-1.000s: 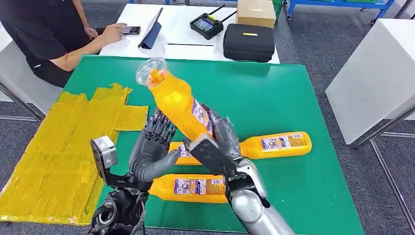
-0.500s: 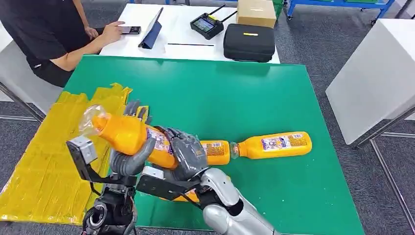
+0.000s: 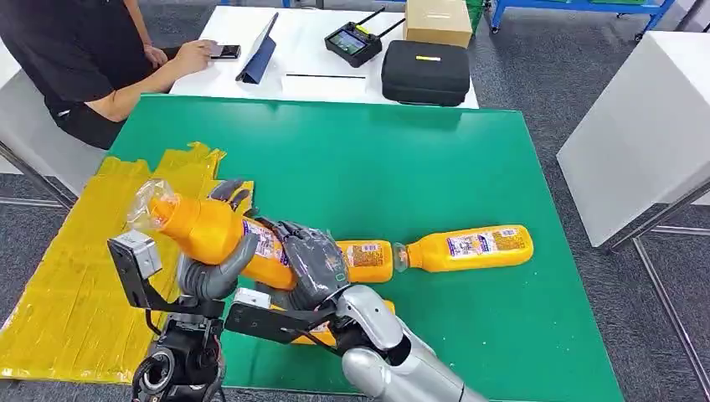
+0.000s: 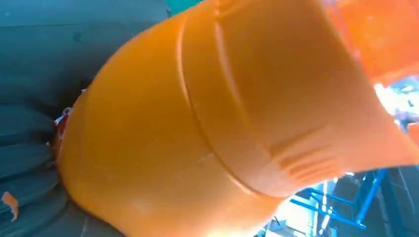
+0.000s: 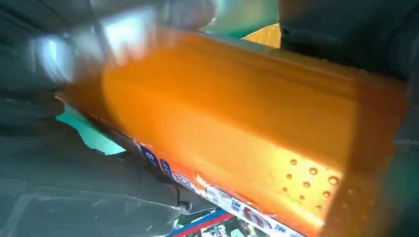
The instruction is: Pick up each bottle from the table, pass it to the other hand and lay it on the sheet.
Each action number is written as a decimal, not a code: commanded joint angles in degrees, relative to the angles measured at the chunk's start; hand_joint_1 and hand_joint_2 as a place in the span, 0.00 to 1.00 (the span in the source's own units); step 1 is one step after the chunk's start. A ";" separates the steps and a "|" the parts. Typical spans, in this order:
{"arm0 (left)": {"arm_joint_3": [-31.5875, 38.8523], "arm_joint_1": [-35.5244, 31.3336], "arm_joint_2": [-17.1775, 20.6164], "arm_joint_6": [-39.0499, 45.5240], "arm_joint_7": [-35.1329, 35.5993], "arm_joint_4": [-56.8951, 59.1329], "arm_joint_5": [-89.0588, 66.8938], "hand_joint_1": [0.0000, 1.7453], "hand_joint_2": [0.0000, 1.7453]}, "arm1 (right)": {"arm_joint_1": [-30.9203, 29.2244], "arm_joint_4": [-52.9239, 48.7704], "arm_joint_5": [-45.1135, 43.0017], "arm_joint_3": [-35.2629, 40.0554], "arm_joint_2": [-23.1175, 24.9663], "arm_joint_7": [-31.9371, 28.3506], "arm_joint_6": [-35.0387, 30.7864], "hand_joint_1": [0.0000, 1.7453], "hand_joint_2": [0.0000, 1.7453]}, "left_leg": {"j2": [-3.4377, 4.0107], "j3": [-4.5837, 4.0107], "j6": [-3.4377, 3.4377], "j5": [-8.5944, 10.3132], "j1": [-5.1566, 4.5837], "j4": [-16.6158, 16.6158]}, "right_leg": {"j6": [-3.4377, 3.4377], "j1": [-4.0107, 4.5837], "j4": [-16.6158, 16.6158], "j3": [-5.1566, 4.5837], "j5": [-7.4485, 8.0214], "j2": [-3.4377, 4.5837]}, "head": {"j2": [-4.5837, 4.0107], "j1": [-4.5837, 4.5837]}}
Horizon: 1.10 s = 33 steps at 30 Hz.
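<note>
An orange juice bottle [image 3: 213,237] with a clear cap hangs tilted over the seam between the green table [image 3: 435,167] and the yellow sheet [image 3: 75,260], cap toward the sheet. My left hand [image 3: 211,270] grips its upper body, thumb in front and fingers behind. My right hand [image 3: 314,264] wraps its labelled lower end. The left wrist view shows the bottle [image 4: 222,123] close up; the right wrist view shows its label side [image 5: 247,128]. Two more bottles [image 3: 367,260] [image 3: 469,246] lie end to end on the table. A third bottle [image 3: 321,336] peeks from under my right arm.
A person [image 3: 75,59] sits at the far left corner with a hand on a phone. The white table behind holds a tablet [image 3: 259,42], a controller [image 3: 353,40], a black case [image 3: 425,72] and a cardboard box [image 3: 437,20]. Another white table [image 3: 645,134] stands to the right.
The bottle has tipped from a steep slant over the table to a flatter one and moved left toward the sheet. My left hand has closed around it while my right hand stays on it.
</note>
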 commanded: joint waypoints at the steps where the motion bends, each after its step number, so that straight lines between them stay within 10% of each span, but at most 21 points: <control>1: 2.22 -1.68 -0.65 -0.48 0.76 -1.21 -1.14 1.00 1.00 | 4.25 3.21 2.90 -1.33 1.87 1.13 -0.67 1.00 1.00 | -0.18 0.16 0.04 -0.03 0.04 -0.04 | -0.25 0.07 -0.06 0.21 -0.07 -0.15 | 0.00 0.00; 4: 3.57 -0.33 -0.79 -0.49 0.99 -2.70 -1.04 1.00 1.00 | 6.86 -0.10 3.79 -5.74 1.49 2.59 -3.11 0.93 1.00 | -0.15 0.13 0.03 -0.03 0.03 -0.04 | -0.21 0.06 -0.05 0.17 -0.06 -0.13 | 0.00 -0.02; 5: 4.45 0.24 -0.83 -0.20 0.98 -3.43 -1.05 1.00 1.00 | 7.99 -1.52 3.64 -7.74 1.29 2.69 -4.00 0.07 1.00 | -0.22 0.25 0.05 -0.09 0.04 -0.03 | -0.32 0.09 -0.05 0.32 -0.12 -0.18 | 0.00 0.00; 6: 5.47 0.69 -0.94 0.57 0.84 -4.05 -1.23 1.00 1.00 | 9.04 -3.00 3.01 -9.62 1.08 2.50 -4.53 0.00 1.00 | -0.21 0.13 0.04 -0.03 0.03 -0.04 | -0.22 0.06 -0.05 0.19 -0.07 -0.19 | 0.00 -0.02; 23: 11.26 6.96 -0.07 17.50 2.19 -5.62 -32.79 1.00 1.00 | 18.87 -16.49 1.27 -16.41 -2.89 1.09 -6.30 0.00 1.00 | -0.13 0.15 0.05 -0.08 0.00 -0.04 | -0.23 0.03 -0.05 0.22 -0.10 -0.10 | 0.00 0.00; 24: 12.19 7.07 0.22 19.61 3.24 -4.80 -39.38 1.00 1.00 | 20.03 -17.59 0.94 -16.48 -3.44 0.78 -6.06 0.00 0.00 | -0.09 0.09 0.03 -0.05 0.00 -0.05 | -0.17 0.03 -0.05 0.14 -0.06 -0.06 | 0.00 0.00; 33: 17.32 1.61 4.92 26.89 20.12 14.41 -87.59 1.00 1.00 | 20.34 -17.97 5.22 -11.65 -4.96 4.31 3.89 0.00 0.00 | -0.15 0.34 -0.01 -0.03 -0.04 -0.20 | -0.30 0.01 -0.11 0.35 -0.08 -0.11 | 0.00 0.00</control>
